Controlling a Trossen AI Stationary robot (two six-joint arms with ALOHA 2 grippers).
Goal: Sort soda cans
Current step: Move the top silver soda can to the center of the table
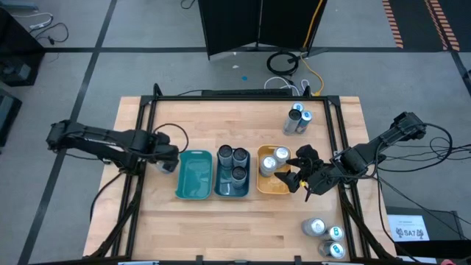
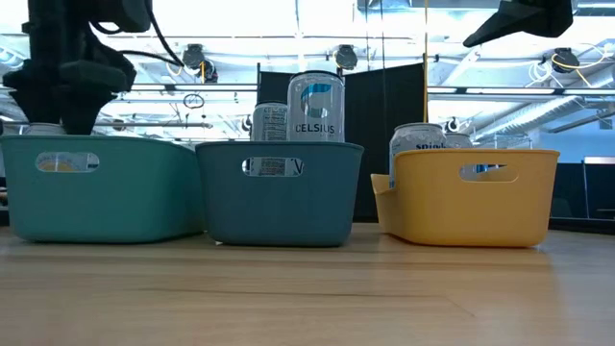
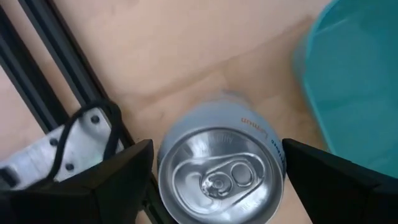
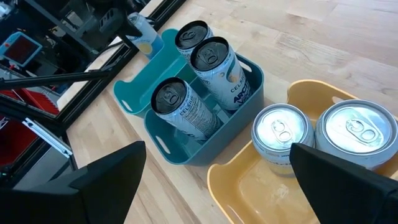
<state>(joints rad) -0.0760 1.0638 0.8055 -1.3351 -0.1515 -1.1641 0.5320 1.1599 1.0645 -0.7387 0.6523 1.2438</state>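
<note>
Here, left pincer spread wide around an upright silver can, fingers standing off either side of the can with gaps showing, not yet clamped on it. Can standing on the wooden surface, just beside the outer wall of the teal tray, next to the black frame rail at the surface's left edge. Nothing to be seen inside the teal tray.

Right pincer fully released, gripping nothing, hovering over the near-right edge of the orange tray. Two silver-topped cans standing together inside that orange tray.

Between the two trays, a blue tray touching or nearly touching its neighbours, holding three dark-topped cans, upright, one of them marked CELSIUS in the low view.

Farther out on the surface: three cans upright near the far right corner, and a cluster of three cans at the near right corner, well apart from the trays
</note>
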